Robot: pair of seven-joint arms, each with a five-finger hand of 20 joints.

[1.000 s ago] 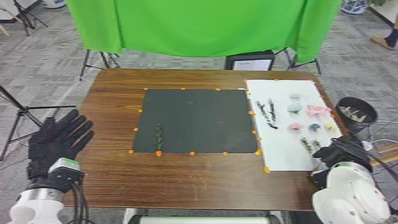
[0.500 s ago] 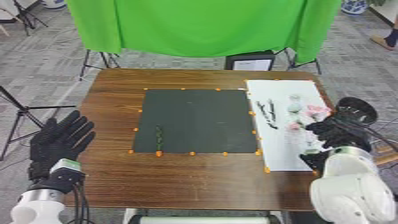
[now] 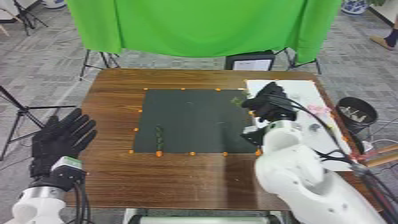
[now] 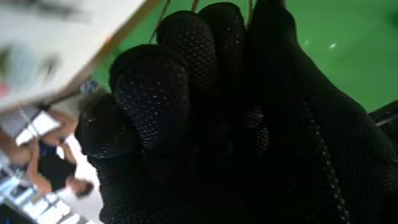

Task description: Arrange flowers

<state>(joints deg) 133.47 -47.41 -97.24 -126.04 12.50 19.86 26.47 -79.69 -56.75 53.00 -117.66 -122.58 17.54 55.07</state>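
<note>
**Right hand grips a leafy sprig at the mat's border**

The right hand (image 3: 269, 102) is raised over the seam where the dark mat (image 3: 197, 122) and the white sheet (image 3: 304, 91) meet. Its fingers (image 4: 149, 95) are curled in, clamped on one leafy sprig (image 3: 237, 100), whose green shows just to the left of the glove in the head view. The right wrist view shows three thin brown stem lengths (image 4: 163, 17) at the fingertips.

To the right of that hand, on the white sheet, lie one pink flower (image 3: 322, 109) and, a little nearer the robot, one small blue-grey flower (image 3: 314, 127). Other pieces there are partly hidden by the hand and arm, so I cannot give their full number.

Farther to the right, past the sheet, stands one black mesh basket (image 3: 357, 106) with several pale things inside. Well to the left of the right hand and nearer the robot, one green stem (image 3: 159, 137) lies on the mat, close to its near left corner.

Farther left still, the left hand (image 3: 60, 140) is at the left edge of the brown wooden desk (image 3: 178, 185), its fingers straight and spread, holding nothing. Beyond both hands, past the desk's far edge, hangs one green cloth (image 3: 209, 27).
</note>
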